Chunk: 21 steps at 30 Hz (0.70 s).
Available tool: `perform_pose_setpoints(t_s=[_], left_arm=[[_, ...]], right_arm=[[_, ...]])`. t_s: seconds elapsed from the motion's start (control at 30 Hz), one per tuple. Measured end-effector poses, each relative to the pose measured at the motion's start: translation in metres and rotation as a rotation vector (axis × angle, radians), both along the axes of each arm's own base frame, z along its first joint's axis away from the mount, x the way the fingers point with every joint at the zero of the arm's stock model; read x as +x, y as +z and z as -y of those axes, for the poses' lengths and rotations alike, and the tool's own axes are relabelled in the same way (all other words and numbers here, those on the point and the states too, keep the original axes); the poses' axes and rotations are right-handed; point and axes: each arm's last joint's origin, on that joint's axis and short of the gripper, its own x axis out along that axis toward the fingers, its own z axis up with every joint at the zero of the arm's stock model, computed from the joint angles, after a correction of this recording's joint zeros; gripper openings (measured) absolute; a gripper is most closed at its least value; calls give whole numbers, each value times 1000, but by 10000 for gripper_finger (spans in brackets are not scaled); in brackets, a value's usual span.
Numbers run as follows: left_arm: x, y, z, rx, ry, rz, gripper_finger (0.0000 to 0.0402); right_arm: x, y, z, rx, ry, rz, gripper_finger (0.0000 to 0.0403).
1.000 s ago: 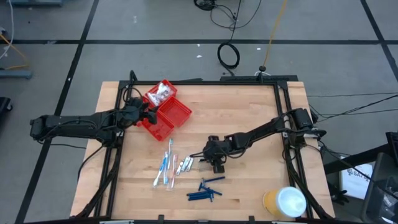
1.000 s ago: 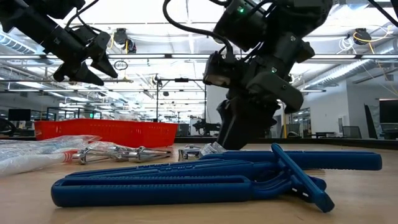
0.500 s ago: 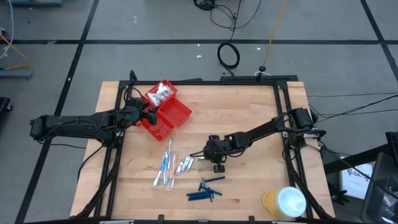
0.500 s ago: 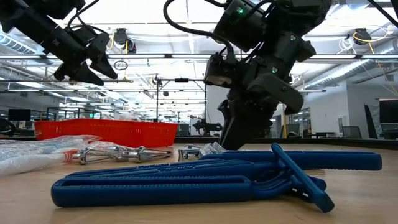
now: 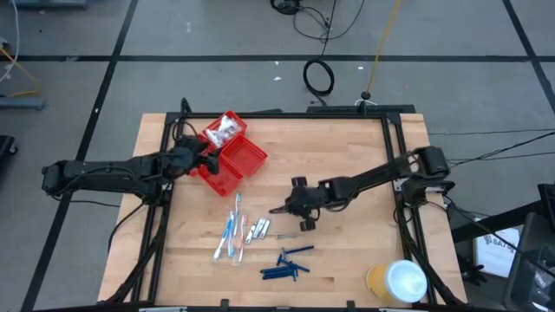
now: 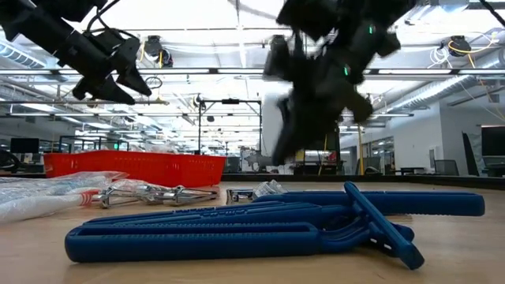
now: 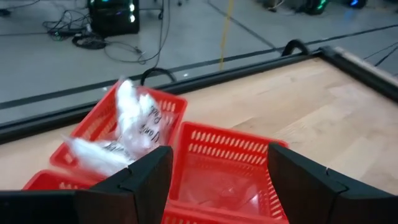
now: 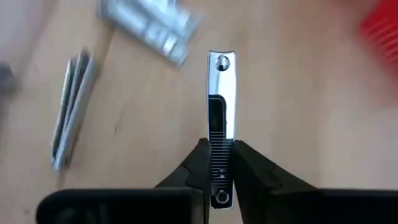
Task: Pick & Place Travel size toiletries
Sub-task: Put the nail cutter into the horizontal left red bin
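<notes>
Right gripper [image 8: 217, 171] pinches a clipper [image 8: 221, 118] by its end, lifted above the worktop's middle. Narrow hold: may pivot or slip en route to tray [image 5: 243, 160]. Left gripper [image 7: 214, 180] open over tray.

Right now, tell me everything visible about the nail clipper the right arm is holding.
The nail clipper is a slim, shiny silver metal piece with a round rivet near its far end and a dark textured file strip along its lever. The right gripper has its jaws closed on the near end, so the clipper points straight out ahead. It is lifted off the wooden table, above the other clippers, and touches only the gripper.
</notes>
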Motion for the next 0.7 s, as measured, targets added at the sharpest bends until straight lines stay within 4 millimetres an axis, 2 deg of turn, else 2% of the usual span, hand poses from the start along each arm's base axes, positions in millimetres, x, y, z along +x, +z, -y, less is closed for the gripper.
perform_pose_setpoints(t_s=[0.1, 0.33, 0.5, 0.7], left_arm=[[7, 2, 1, 25, -63, 8, 253], [39, 2, 8, 117, -329, 34, 253], [67, -2, 18, 253, -558, 68, 253], [97, -11, 33, 426, -764, 175, 253]], right_arm=[[3, 20, 12, -7, 3, 147, 33], [-6, 29, 42, 18, -17, 527, 33], [-24, 25, 48, 23, -26, 692, 33], [-40, 31, 48, 7, -11, 910, 33]])
